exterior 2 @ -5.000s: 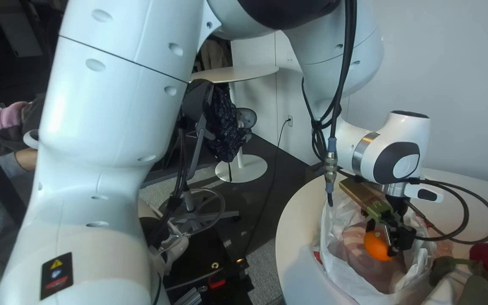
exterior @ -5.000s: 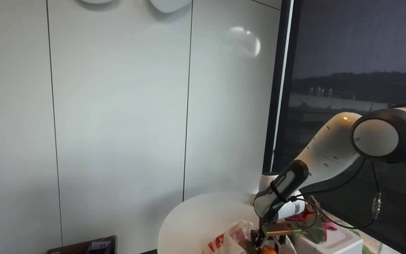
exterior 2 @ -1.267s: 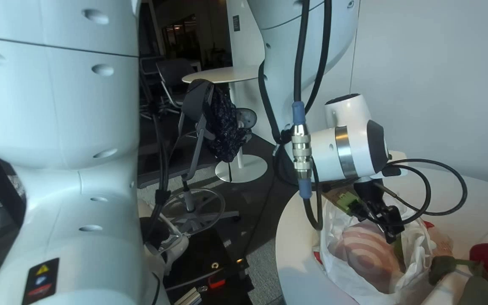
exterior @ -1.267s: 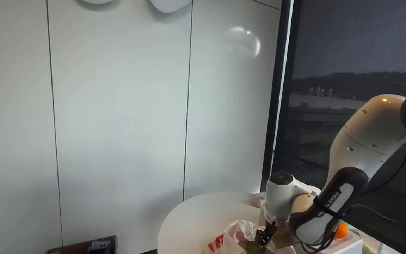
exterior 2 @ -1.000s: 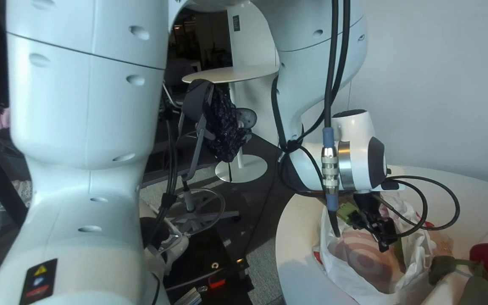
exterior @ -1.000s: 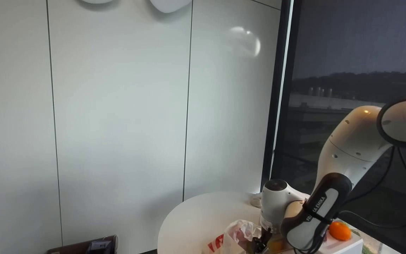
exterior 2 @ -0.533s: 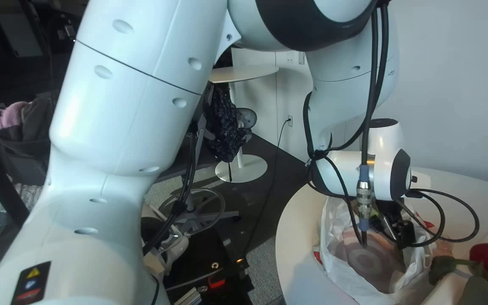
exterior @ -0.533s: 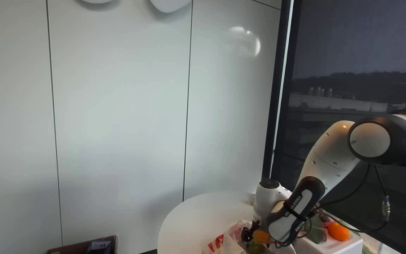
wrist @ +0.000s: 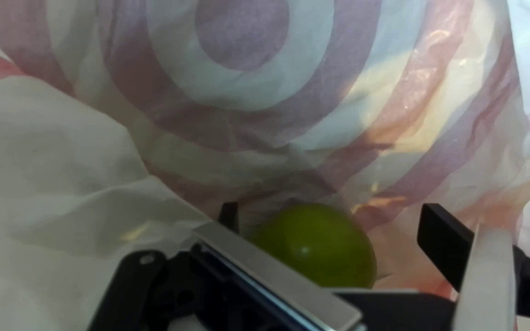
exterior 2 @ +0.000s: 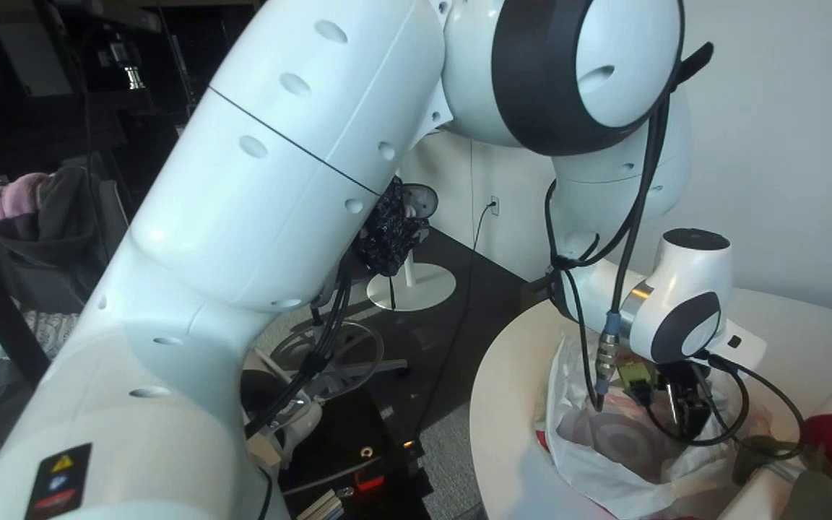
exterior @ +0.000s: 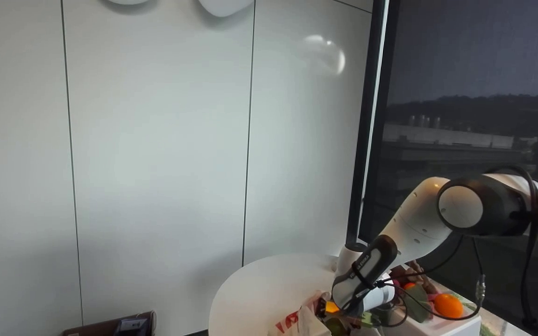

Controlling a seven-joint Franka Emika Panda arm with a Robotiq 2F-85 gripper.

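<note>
Tool [wrist: 331,223] wide, green fruit [wrist: 315,246] between!

Wrist view: the fruit's inside the white bag [wrist: 62,151], framed by the tool. In an exterior view, the tool's over the tabletop [exterior 2: 506,412]. In an exterior view, an orange [exterior: 448,306] sits well apart from it.

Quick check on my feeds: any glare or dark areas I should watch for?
Wrist view: a small highlight on the green fruit, warm light patches on the bag, little detail in the black fingers; in an exterior view, curved glare high on the white wall, dim scenery through the window; in an exterior view, the upper-left background nearly black.
</note>
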